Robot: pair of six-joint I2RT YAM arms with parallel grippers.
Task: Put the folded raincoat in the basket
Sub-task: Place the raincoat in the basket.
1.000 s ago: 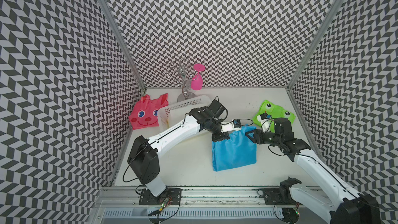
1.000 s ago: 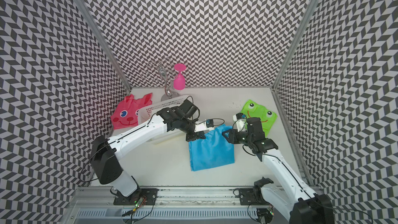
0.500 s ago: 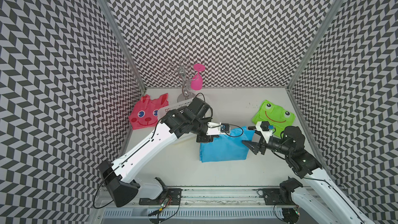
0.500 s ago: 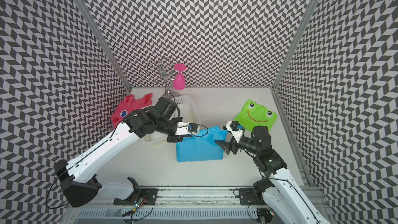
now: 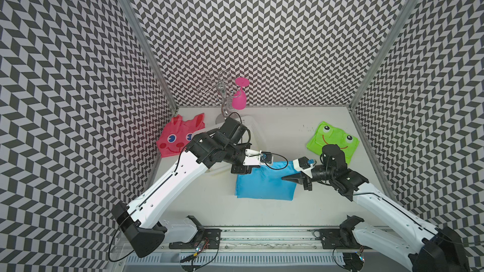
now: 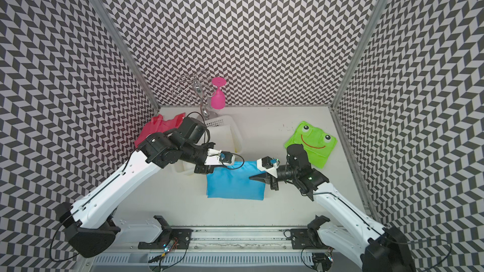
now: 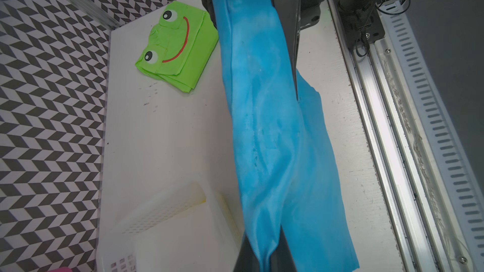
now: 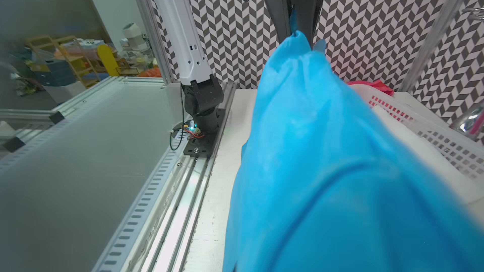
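While both sets of jaws were clamped shut on it, the raincoat (image 5: 264, 184) (image 6: 234, 185) hung as a blue sheet between them, outside the basket (image 5: 262, 139) (image 6: 237, 134) and just beside its near end. The left jaws gripped the upper corner nearest the basket, and the left wrist view showed the cloth (image 7: 262, 126) bunched between the dark fingers (image 7: 245, 260). The right jaws pinched the opposite upper edge, and in the right wrist view a gathered tip of the fabric (image 8: 340, 179) was squeezed between the fingers (image 8: 277, 9). Whether the lower hem touched the tabletop (image 5: 288, 129) could not be told. The white basket sat toward the far left of the tabletop, partly hidden behind the left arm (image 5: 183, 174), with its lattice wall (image 8: 445, 145) close behind the hanging cloth. A green raincoat (image 5: 332, 142) with a frog face lay folded at the far right, well apart, and a pink raincoat (image 5: 180, 137) lay by the left wall beyond the basket.
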